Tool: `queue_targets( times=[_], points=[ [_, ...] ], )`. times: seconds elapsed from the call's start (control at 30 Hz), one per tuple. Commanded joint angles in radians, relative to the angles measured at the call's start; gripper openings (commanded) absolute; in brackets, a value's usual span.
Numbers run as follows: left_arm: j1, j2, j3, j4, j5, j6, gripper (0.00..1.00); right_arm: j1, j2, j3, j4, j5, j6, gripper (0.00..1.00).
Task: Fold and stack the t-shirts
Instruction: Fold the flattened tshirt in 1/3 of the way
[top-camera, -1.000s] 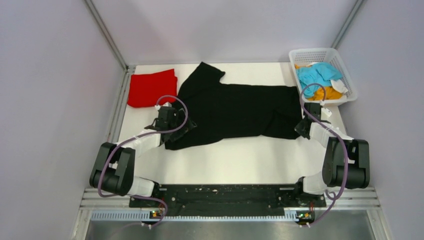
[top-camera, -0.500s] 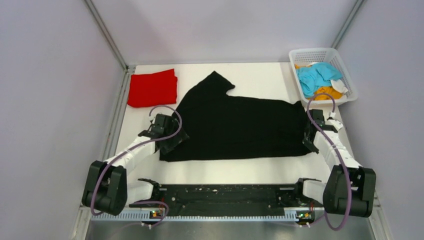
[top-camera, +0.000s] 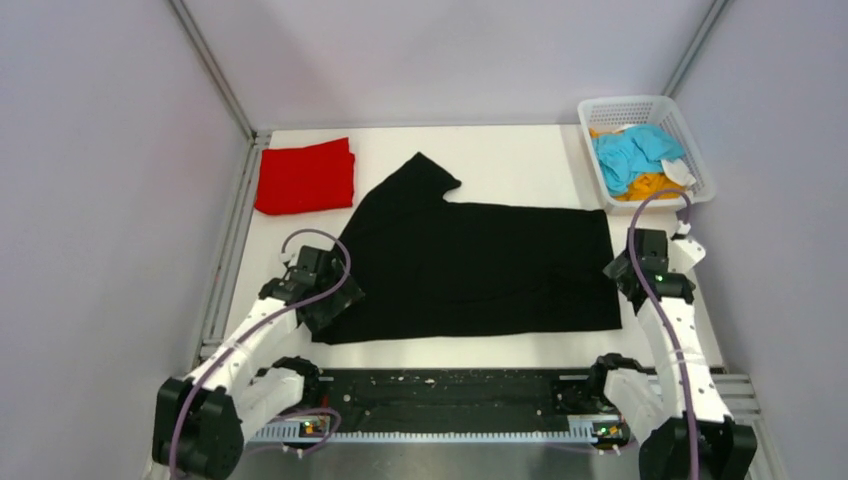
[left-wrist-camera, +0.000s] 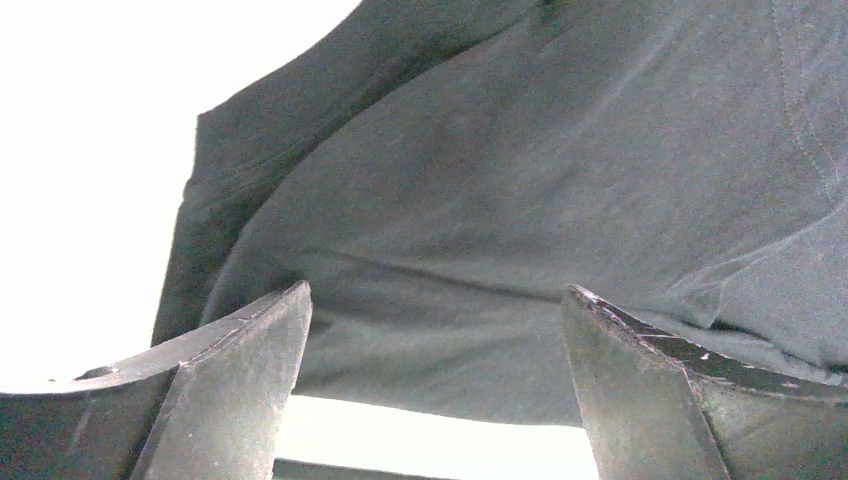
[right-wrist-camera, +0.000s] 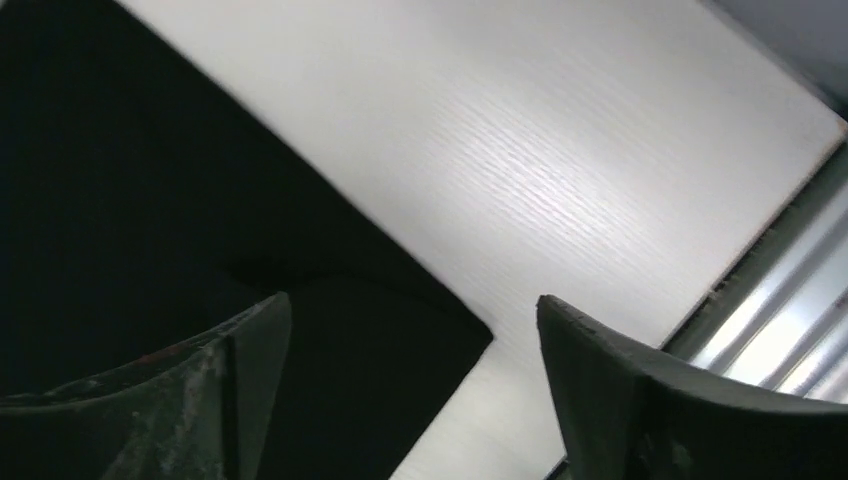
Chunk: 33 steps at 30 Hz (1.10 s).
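Left end effector (left-wrist-camera: 435, 290), right end effector (right-wrist-camera: 410, 300), both gaping empty, black t-shirt (top-camera: 480, 270) edge covered

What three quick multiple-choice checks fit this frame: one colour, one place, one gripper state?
1. The spread t-shirt on the table is:
A. red
B. black
C. orange

2. The red t-shirt lies:
A. folded at the table's far-left corner
B. at the near-right corner
C. on the spread t-shirt

3. The left gripper and right gripper are:
A. both open
B. both shut on cloth
C. left open, right shut

Answers:
1 B, the cloth lying flat between the arms is black in the top view.
2 A, it sits apart from the spread t-shirt, by the far-left edge.
3 A, each wrist view shows its fingers wide apart with nothing pinched.
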Motion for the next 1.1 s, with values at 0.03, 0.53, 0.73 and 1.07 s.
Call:
queue_targets(
  times=[0.03, 0.53, 0.73, 1.07],
  points=[
    [0.003, -0.203, 0.072, -0.221, -0.132, -0.007, 0.99, -0.004, -0.137, -0.017, 0.233, -0.298, -0.211, 0.99],
    [-0.025, 0.267, 0.216, 0.437, 0.247, 0.073, 0.99, 0.58, 0.287, -0.001, 0.586, -0.364, -0.197, 0.99],
    [-0.019, 0.386, 0.227, 0.323, -0.018, 0.073, 0.99, 0.584, 0.33, -0.014, 0.59, -0.302, -0.202, 0.99],
    [0.001, 0.273, 0.058, 0.176, -0.169, -0.027, 0.99, 0.584, 0.172, -0.041, 0.567, -0.034, -0.167, 0.99]
  ],
)
